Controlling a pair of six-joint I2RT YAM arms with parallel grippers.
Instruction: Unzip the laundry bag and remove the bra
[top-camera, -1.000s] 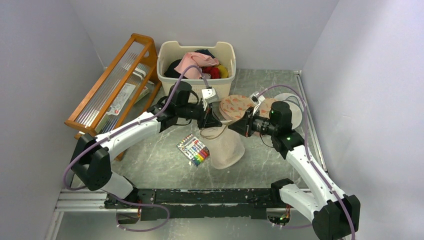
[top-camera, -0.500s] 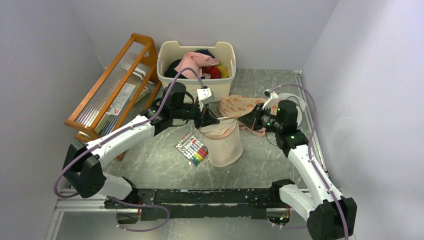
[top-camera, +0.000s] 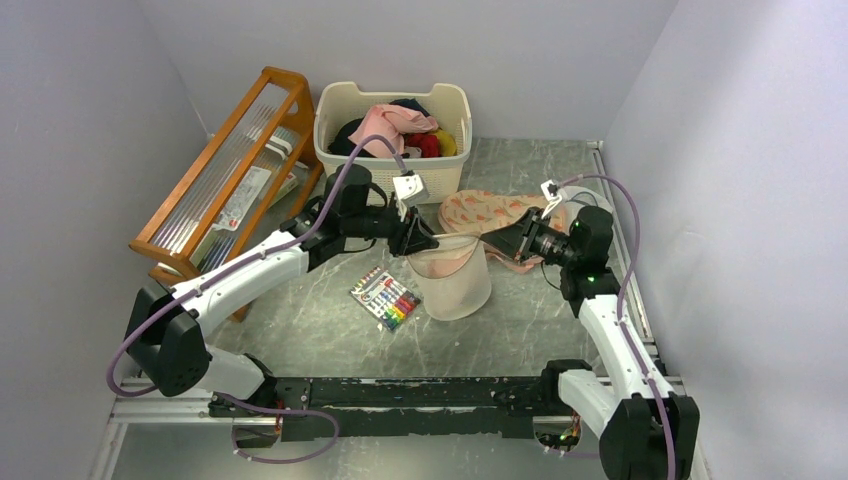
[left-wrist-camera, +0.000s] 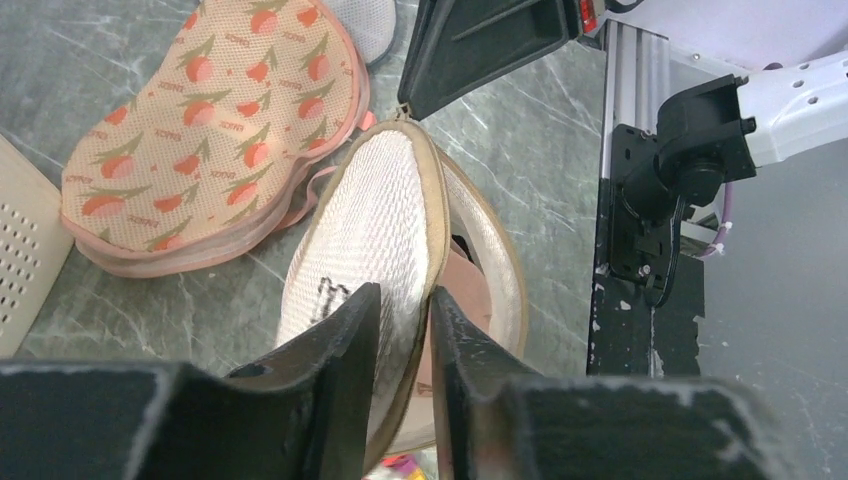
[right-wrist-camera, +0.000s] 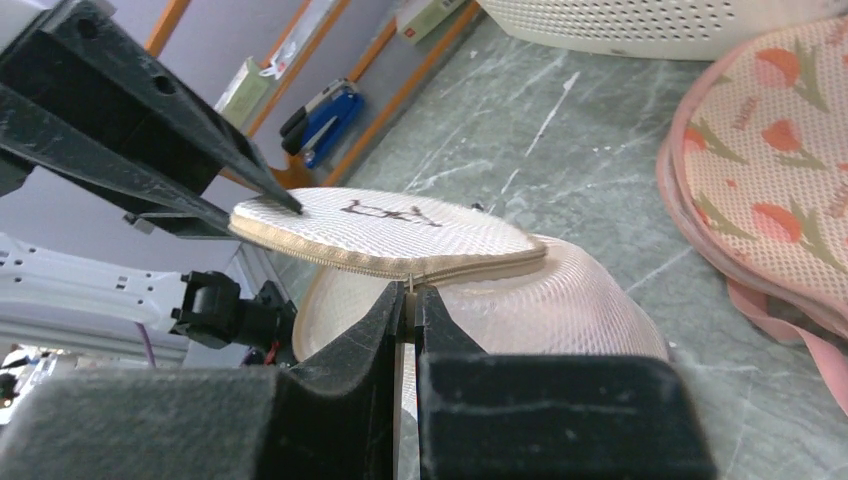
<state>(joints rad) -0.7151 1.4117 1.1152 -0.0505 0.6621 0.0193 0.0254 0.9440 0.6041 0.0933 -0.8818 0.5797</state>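
two fingers of the right gripper (right-wrist-camera: 410, 297) are pressed together on the zip pull (right-wrist-camera: 410, 284), just where the lid (right-wrist-camera: 390, 232) meets the drum of the laundry bag (top-camera: 455, 285). the bag hangs above the tabletop (top-camera: 320, 320) at the middle of the top view. across the lid, the left gripper (left-wrist-camera: 405, 335) sits astride the rim with a narrow gap between its fingers. whether it pinches the rim i cannot tell. the lid gapes on that side and a pinkish fabric (left-wrist-camera: 458, 285) shows inside, likely the bra.

the step in hand looks like running the zip round. to do it well, the pull should follow the rim's curve rather than go straight out, and the left side needs a sure hold on the rim, or the soft drum will likely tip and drag.

the carrot-print piece (top-camera: 480, 212) lies just beside the bag to the upper right, under the right arm's path. the marker pack (top-camera: 386, 298) is just beside it to the lower left, and the basket (top-camera: 452, 165) is near at the top. the freest room for setting the bra down is the bare tabletop toward the lower middle.
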